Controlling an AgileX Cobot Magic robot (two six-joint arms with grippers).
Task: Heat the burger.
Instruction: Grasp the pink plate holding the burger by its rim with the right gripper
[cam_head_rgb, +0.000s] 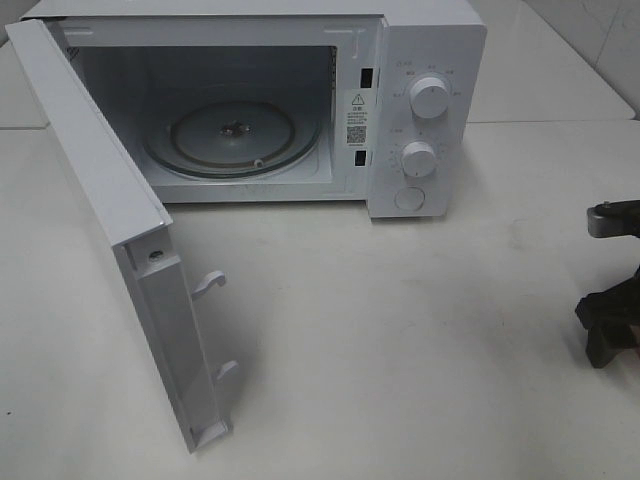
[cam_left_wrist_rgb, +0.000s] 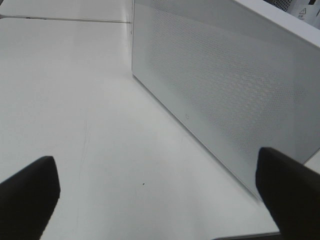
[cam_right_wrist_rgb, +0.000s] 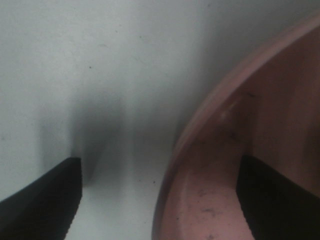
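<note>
The burger is out of view in every frame. In the right wrist view my right gripper (cam_right_wrist_rgb: 157, 200) is open, low over the table and astride the rim of a round pink plate (cam_right_wrist_rgb: 260, 115). One finger (cam_right_wrist_rgb: 280, 200) is over the plate's inside and the other is outside it, over the bare table. Whether a finger touches the rim I cannot tell. My left gripper (cam_left_wrist_rgb: 160, 200) is open and empty, just above the table beside the outer face of the microwave door (cam_left_wrist_rgb: 225, 85). The white microwave (cam_head_rgb: 420, 60) stands at the back with its door (cam_head_rgb: 110, 210) swung wide open.
Inside the microwave lies a bare glass turntable (cam_head_rgb: 235, 135). Two knobs and a button sit on its right panel (cam_head_rgb: 425, 150). The open door juts toward the table's front left. Part of my right arm (cam_head_rgb: 610, 320) shows at the far right edge. The white table (cam_head_rgb: 400, 340) spreads in front.
</note>
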